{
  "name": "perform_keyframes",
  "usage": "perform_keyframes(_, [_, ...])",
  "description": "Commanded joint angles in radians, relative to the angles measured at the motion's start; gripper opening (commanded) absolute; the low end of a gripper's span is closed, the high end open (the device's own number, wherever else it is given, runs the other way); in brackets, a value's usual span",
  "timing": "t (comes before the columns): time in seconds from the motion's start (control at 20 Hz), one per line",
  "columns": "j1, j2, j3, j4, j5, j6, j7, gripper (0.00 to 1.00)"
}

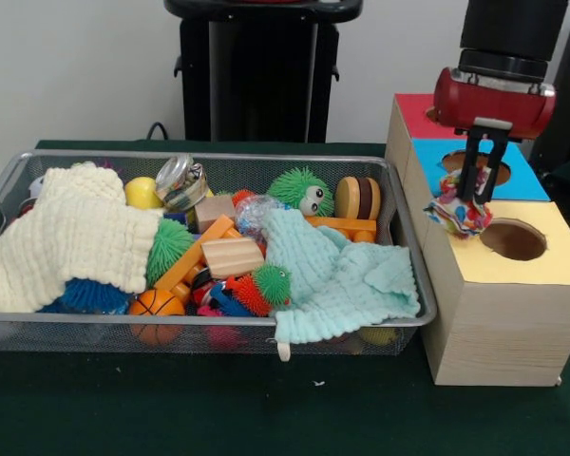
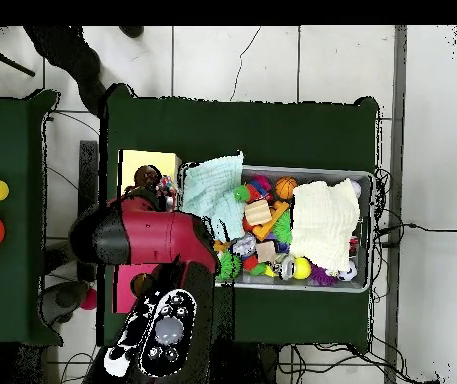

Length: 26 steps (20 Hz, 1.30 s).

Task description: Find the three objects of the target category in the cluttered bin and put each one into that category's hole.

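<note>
One multicoloured ball (image 1: 459, 213) — clamped in jaws.

Bin packed, box top mostly open

The bin (image 1: 404, 242) is crammed: cream cloth (image 1: 71, 237) covers its left, mint cloth (image 1: 347, 275) drapes its front rim. Gripper (image 1: 467, 195) with toy (image 1: 459, 213) hangs beside the yellow hole (image 1: 513, 238), which gapes unblocked.
</note>
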Motion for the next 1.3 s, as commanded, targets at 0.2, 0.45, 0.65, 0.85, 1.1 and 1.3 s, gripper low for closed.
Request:
perform_keyframes(0.2, [0.013,0.039,0.028,-0.013,0.09,0.02,0.25,0.0])
perform_keyframes(0.45, [0.023,0.041,0.028,-0.019,0.106,0.028,0.239,0.0])
perform_keyframes(0.65, [0.031,0.05,0.033,-0.022,0.115,0.007,0.234,0.0])
perform_keyframes(0.85, [0.046,0.062,0.022,-0.037,0.133,0.011,0.245,0.0])
perform_keyframes(1.1, [0.069,0.07,0.007,-0.06,0.151,0.038,0.248,0.0])
perform_keyframes(1.3, [0.081,0.072,-0.004,-0.059,0.164,0.039,0.249,0.0])
